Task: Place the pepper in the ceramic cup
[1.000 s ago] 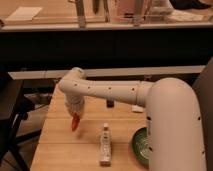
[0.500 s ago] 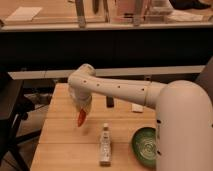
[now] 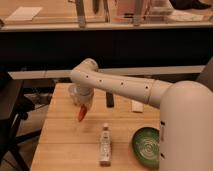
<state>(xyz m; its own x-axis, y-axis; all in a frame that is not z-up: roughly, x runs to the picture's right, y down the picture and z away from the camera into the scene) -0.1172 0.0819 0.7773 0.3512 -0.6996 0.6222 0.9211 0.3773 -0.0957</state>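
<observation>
1. Claw [image 3: 83, 108] hangs below the bend of the white arm [image 3: 125, 87], over the left half of the desk [image 3: 60, 145]. Its fingers are pinched tight on the top of the pepper [image 3: 81, 115]. The orange-red pepper hangs from it tip down and is well above the wood.
2. Nearest the front edge, a clear bottle [image 3: 105, 146] with a white cap lies on its side, lengthwise toward the camera. It is to the right of the pepper and closer to the front.
3. A green ribbed bowl [image 3: 145, 146] sits to the right of the bottle, apart from it. Its right side is hidden by the robot's large white body.
4. Farther back, a small dark thing [image 3: 109, 100] and a small white thing [image 3: 137, 105] lie on the desk just below the arm. What they are cannot be told.
5. The pale cup [image 3: 73, 93] stands toward the back left of the desk, just behind and left of the claw, and the arm's wrist hides much of it. The pepper is not in it.
6. A black chair [image 3: 10, 112] stands off the desk's left side.
7. Farthest back, past a dark wall, a long counter [image 3: 50, 20] runs across the top with glass panels on it.
</observation>
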